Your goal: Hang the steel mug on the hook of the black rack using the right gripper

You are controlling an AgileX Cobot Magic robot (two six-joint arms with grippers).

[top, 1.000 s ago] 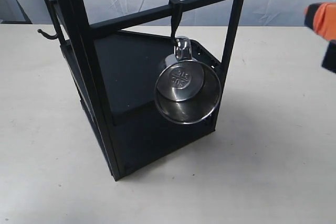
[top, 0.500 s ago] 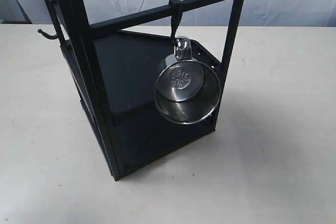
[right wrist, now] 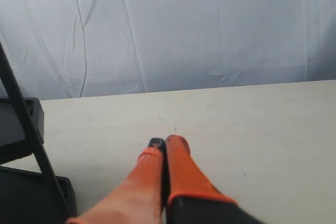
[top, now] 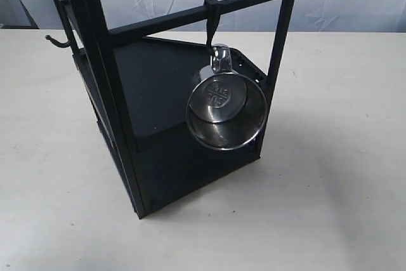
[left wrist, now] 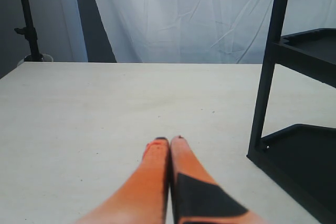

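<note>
On the black rack (top: 158,93), the steel mug (top: 225,113) hangs from the hook (top: 212,20); right gripper (right wrist: 164,144) and left gripper (left wrist: 169,141) jaws closed, empty.

Left end effector (left wrist: 169,140) closed; black rack (left wrist: 268,85) beside.

Two slim orange-fingered pincers, left pincer (left wrist: 169,140) with black patch, right pincer (right wrist: 165,142) black-tipped.

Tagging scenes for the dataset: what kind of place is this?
Probably a staged lab or studio tabletop, not a kitchen: white sheet backdrop, bare pale table, a stand at the edge, and only a rack with one mug.
</note>
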